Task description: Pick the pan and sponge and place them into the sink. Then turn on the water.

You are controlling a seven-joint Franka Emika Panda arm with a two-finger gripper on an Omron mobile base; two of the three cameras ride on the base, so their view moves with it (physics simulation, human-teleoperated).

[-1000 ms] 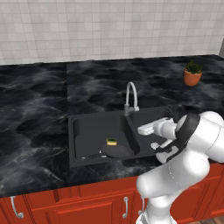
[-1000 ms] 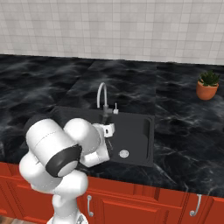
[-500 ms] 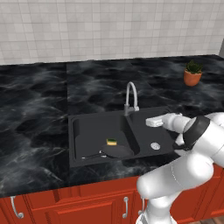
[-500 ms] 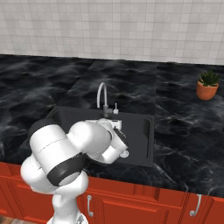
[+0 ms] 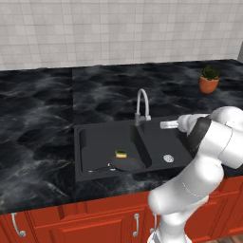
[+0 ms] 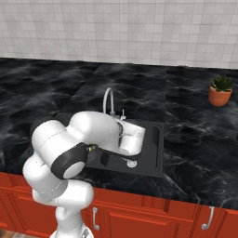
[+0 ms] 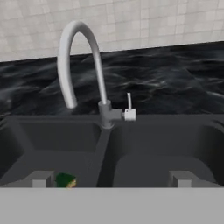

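The black sink (image 5: 156, 126) holds the dark pan (image 5: 126, 164) in its left basin, handle pointing left. The sponge (image 5: 121, 154) lies just behind the pan, and its green top peeks up at the bottom of the hand view (image 7: 65, 179). My gripper (image 5: 167, 125) hovers over the right basin, open and holding nothing, aimed at the arched silver faucet (image 7: 81, 65). In the hand view the gripper (image 7: 111, 179) shows both tips spread wide. The faucet's small lever (image 7: 129, 107) stands upright on the right of its base. The water is out of view; the spout hangs dry.
Black marble counter (image 5: 38, 123) surrounds the sink, with a tiled wall behind. A potted plant (image 5: 209, 79) stands at the far right (image 6: 220, 90). My own arm covers most of the sink (image 6: 158, 144) in the right base view. Red cabinets run below.
The elbow has swung out to the right and the hand has risen a little over the right basin. The fingers stayed open; pan and sponge have not moved.
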